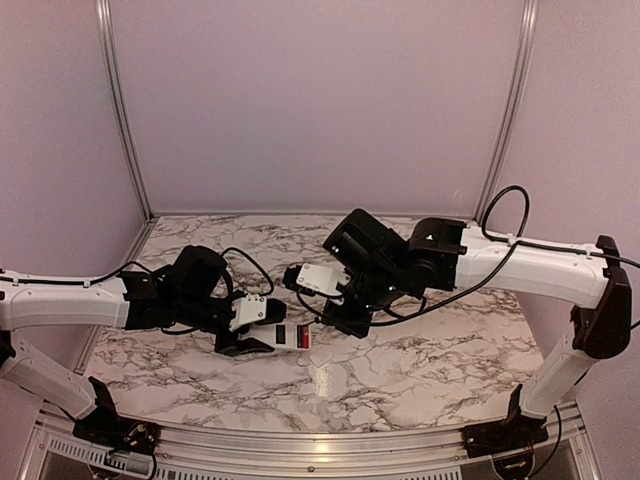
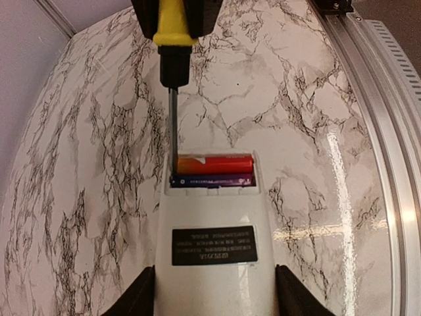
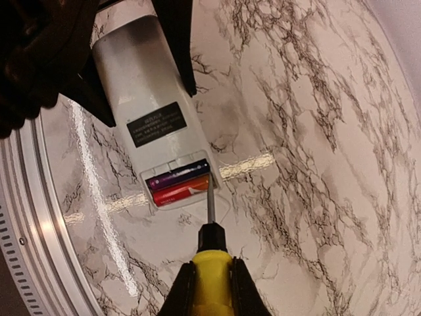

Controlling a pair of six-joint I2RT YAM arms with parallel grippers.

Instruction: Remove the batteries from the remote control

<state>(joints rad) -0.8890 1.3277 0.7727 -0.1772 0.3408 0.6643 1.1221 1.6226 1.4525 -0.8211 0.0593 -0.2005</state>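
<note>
The right gripper (image 3: 204,289) is clamped on the yellow handle of a screwdriver (image 3: 211,253), and its arm reaches in from the right with the wrist pitched down toward the table (image 2: 296,99). The shaft runs leftward, roughly along the long axis of the remote control (image 2: 214,217). Its tip sits in the open battery bay, at the far end of the batteries.

Both cells are seated side by side across the remote's width, so their long axes run near to far, crosswise to the shaft. The red battery (image 2: 214,163) lies nearest the remote's right end, and the dark blue-purple battery (image 2: 210,180) lies beside it on the label side.

The left gripper (image 2: 214,296) grips the remote's left end, a finger against each long edge, back face up. Whether the remote rests on the marble cannot be told. Prying probably calls for levering that far end upward, and the right arm is the one placed for it.
</note>
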